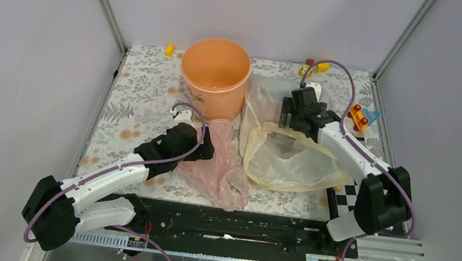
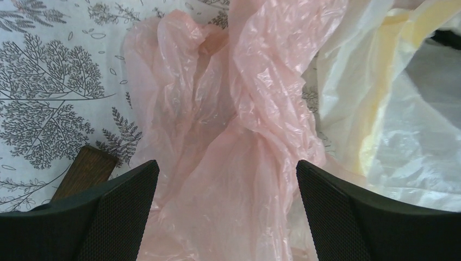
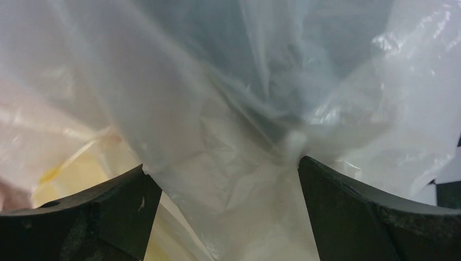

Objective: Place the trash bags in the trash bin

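Trash bags (image 1: 218,165): two film bags are being counted as such, a pale-pink one and a whitish one with a yellow rim. The pink one is lying crumpled on the table on the near side of the trash bin (image 1: 215,102), its far end reaching the bin's foot; contact there cannot be confirmed. No part of it is being carried over the rim, and no film is being seen inside the bin from above.

Left gripper (image 1: 203,147): it is being held low over the pink bag's far half, near-side of the bin. In the left wrist view its jaws are being kept wide apart, with pink folds (image 2: 228,136) lying between the fingers (image 2: 117,212) and nothing pinched.

Right of the bin, a clear whitish bag (image 1: 265,98) is lying close beside the wall, its cream-yellow rim spread to the right and nearer. The right gripper (image 1: 296,115) is being poised over it, jaws also wide, with clear film (image 3: 244,109) draped between them but not clamped.

Progress, as judged: nothing is being delivered yet. Grasp, lift and drop of both bags are all being left to do.
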`<act>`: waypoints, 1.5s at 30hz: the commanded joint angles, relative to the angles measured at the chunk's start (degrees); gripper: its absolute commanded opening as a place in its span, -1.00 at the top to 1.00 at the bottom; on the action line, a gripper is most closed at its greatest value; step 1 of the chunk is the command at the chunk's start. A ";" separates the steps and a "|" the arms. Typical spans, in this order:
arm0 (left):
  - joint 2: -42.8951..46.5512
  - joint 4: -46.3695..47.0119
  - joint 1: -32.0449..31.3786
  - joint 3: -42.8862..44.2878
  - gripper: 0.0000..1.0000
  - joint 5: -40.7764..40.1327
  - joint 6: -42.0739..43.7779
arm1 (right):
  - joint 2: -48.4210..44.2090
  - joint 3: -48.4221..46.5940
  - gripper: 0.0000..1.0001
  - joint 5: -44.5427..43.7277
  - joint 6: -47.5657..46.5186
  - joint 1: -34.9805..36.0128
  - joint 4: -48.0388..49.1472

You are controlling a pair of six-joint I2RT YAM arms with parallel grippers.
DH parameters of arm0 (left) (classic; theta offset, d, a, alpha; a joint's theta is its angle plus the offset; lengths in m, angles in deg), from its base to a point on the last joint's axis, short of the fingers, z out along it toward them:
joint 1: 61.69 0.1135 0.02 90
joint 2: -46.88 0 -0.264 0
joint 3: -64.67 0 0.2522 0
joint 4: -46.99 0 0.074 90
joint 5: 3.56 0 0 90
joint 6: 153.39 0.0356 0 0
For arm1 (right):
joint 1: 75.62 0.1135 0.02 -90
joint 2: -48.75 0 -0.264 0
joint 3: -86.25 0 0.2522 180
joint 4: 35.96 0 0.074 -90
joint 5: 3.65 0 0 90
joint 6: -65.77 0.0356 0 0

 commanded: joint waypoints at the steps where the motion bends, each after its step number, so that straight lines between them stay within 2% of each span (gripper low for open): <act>1: -3.25 5.49 -0.19 -1.69 -0.97 -0.13 -1.87 | 7.06 -1.22 -0.99 3.38 2.72 -2.22 9.18; 6: -8.06 10.37 -0.12 -3.36 -0.97 2.40 -2.55 | 18.30 -6.61 -0.99 -0.51 2.83 -3.94 11.57; 10: -10.92 13.52 0.76 -4.44 -0.97 4.05 -1.75 | 25.97 -11.64 -0.99 3.37 3.00 -9.57 17.18; 13: -13.44 16.03 1.90 -4.66 -0.97 7.27 -1.42 | 33.28 -19.75 -0.99 7.37 3.43 -13.19 17.89; 18: -14.26 21.35 1.99 -5.89 -0.97 11.04 -1.89 | 45.05 -39.81 -0.99 7.66 2.76 -15.19 11.09; 21: -13.75 24.42 2.06 -7.11 -0.97 12.96 -2.12 | 46.91 -48.54 -0.99 8.58 1.39 -15.21 4.26; 23: -13.95 25.31 2.13 -7.12 -0.92 13.95 -1.83 | 42.50 -45.79 -0.99 10.36 0.66 -15.12 4.51; 24: -14.19 26.08 2.17 -7.24 -0.77 14.75 -1.66 | 39.05 -42.57 -0.99 11.10 0.40 -15.06 5.43; 28: -15.06 30.48 2.24 -8.18 0.10 16.97 -3.51 | 24.24 -28.45 -0.99 12.71 -1.37 -14.17 7.99; 31: -15.14 32.69 2.26 -8.68 0.65 16.80 -4.81 | 12.73 -20.32 -0.99 12.72 -2.72 -12.73 6.05; 33: -14.98 33.80 2.26 -8.91 0.95 16.28 -5.76 | 6.17 -14.38 -0.99 11.44 -3.73 -10.46 4.38; 34: -14.90 34.45 2.29 -9.08 1.00 16.09 -6.31 | 3.25 -12.17 -0.99 11.26 -4.23 -8.42 3.44; 39: -15.23 37.44 2.55 -9.24 1.00 14.21 -9.49 | -10.47 -0.30 -0.94 12.63 -4.55 1.35 2.06; 43: -15.07 38.01 3.77 -9.08 1.00 11.31 -13.03 | -20.55 11.13 -0.77 27.44 -3.75 5.17 8.55; 45: -14.62 38.81 4.57 -9.83 1.00 10.05 -15.39 | -23.49 15.29 -0.69 31.78 -1.89 6.70 10.69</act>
